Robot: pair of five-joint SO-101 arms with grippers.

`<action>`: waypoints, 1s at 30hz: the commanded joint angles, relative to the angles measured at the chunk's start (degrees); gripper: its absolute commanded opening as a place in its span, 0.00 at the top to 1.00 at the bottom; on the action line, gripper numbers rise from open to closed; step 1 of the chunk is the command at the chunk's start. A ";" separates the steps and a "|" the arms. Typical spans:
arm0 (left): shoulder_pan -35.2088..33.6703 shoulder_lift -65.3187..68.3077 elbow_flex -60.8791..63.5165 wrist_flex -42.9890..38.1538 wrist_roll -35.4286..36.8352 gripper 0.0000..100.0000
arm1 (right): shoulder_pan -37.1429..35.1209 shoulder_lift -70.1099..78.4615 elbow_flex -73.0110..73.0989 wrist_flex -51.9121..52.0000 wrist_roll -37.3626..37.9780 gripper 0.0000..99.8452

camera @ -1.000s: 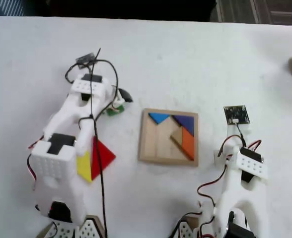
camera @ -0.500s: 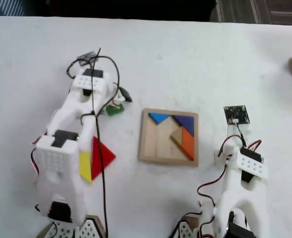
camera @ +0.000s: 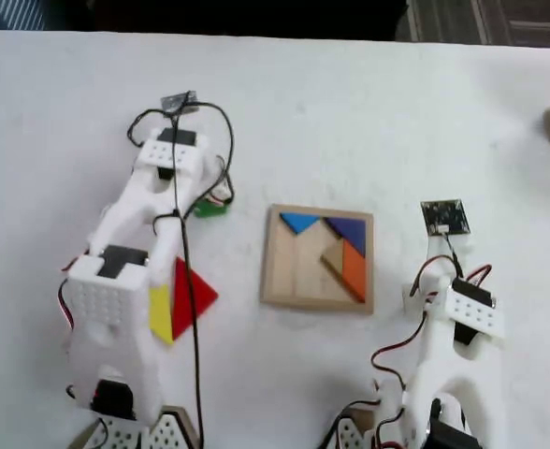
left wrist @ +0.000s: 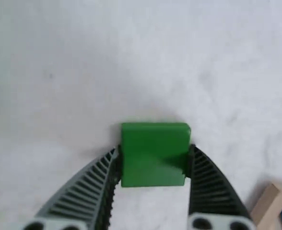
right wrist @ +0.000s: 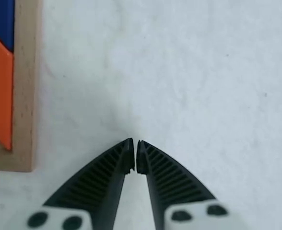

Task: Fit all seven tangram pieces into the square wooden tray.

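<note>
the green piece (left wrist: 154, 143) is just left of the tray (camera: 269, 260), pinched across two straight sides by the left gripper (left wrist: 153, 159). it looks light, stiff and probably slick, so flat opposite edges suit best. the right gripper (right wrist: 135, 155) is closed on nothing.

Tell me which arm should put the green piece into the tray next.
Left. The left gripper clamps the green piece near the tray; the right gripper is shut, empty, over bare table.
</note>
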 commanded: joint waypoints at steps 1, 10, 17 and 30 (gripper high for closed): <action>-2.42 -0.13 -1.14 -0.97 -0.88 0.97 | -0.40 -2.15 -0.44 0.84 0.53 0.98; -4.53 -11.30 -0.62 7.74 -5.36 0.97 | -0.40 -2.15 -0.44 0.75 0.53 0.98; -4.18 -16.48 -0.53 14.07 -17.85 0.97 | -0.48 -2.15 -0.44 0.75 0.53 0.98; 5.14 -16.84 -0.53 16.53 -29.63 0.97 | -0.48 -2.15 -0.44 0.66 0.53 0.98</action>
